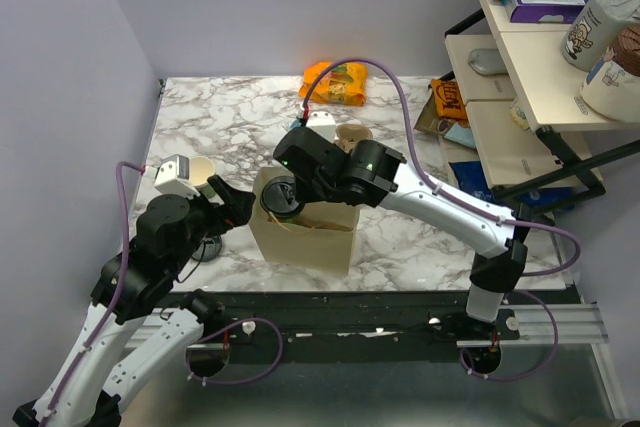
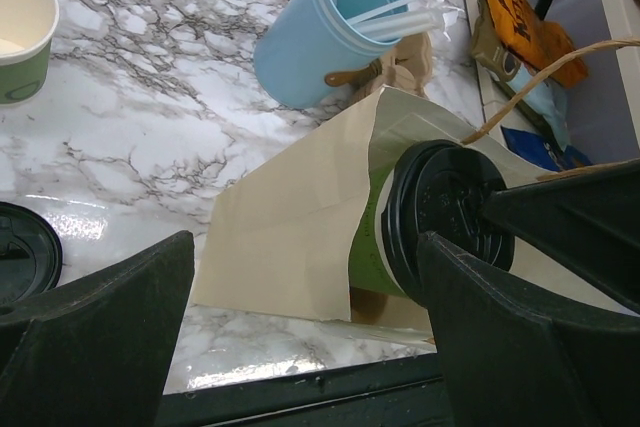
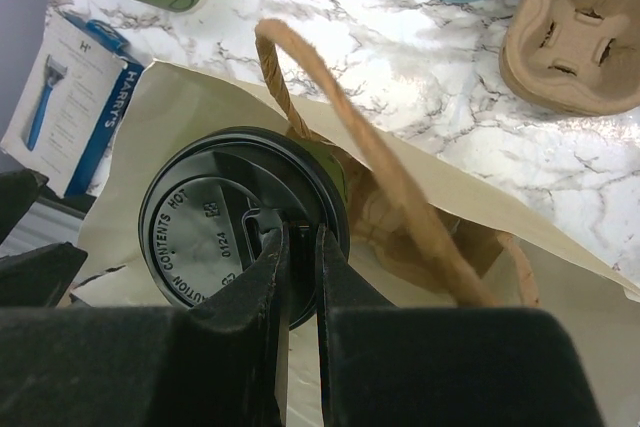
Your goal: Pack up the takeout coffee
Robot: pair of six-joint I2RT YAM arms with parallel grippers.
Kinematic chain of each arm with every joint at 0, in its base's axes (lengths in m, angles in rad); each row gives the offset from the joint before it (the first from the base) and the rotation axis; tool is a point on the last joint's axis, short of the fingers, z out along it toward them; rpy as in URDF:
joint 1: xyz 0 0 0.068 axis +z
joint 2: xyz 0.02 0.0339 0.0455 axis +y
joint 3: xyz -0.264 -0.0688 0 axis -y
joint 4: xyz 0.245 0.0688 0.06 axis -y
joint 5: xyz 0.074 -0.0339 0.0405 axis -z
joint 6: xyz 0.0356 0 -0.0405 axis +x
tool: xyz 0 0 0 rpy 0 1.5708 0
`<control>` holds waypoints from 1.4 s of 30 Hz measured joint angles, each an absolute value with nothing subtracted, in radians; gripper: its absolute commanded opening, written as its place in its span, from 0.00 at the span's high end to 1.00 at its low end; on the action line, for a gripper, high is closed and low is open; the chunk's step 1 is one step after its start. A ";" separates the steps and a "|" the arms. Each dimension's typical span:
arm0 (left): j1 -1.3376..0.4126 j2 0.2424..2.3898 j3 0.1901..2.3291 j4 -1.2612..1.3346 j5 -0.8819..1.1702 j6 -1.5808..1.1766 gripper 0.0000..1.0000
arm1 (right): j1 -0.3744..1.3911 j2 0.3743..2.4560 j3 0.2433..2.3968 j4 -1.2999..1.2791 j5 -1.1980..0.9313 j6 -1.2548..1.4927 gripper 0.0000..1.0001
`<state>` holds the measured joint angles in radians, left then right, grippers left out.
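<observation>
Now: right end effector pinched on lid rim of coffee cup; cup hung just beneath it at mouth of paper bag, partly inside; long axis tilted, base pointing down into bag; green wall, black lid; left end effector gaping, empty, beside bag.

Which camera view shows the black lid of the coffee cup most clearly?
The right wrist view: the lid fills the middle, its top face and lettering readable, with the right gripper pinching its rim. The left wrist view shows it at an angle on the green cup. In the top view the right gripper hides only its edge.
</observation>
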<state>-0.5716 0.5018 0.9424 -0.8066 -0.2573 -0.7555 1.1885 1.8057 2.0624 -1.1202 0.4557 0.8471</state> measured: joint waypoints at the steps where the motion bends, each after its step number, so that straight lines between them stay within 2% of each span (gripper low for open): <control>1: -0.572 0.503 0.942 -0.806 -0.257 -0.756 0.01 | 1.188 1.811 2.062 -1.121 0.456 0.847 0.99; 28: -0.572 0.535 0.921 -0.790 -0.248 -0.756 0.01 | 1.188 1.882 1.944 -1.086 0.441 0.864 0.99; 42: -0.572 0.583 0.870 -0.744 -0.146 -0.741 0.02 | 1.193 1.911 1.924 -1.064 0.438 0.886 0.99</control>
<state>-0.5716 0.5835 0.8696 -0.7441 -0.1459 -0.7414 1.1927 1.9110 1.9240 -1.0641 0.4381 0.8864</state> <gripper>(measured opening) 0.987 0.181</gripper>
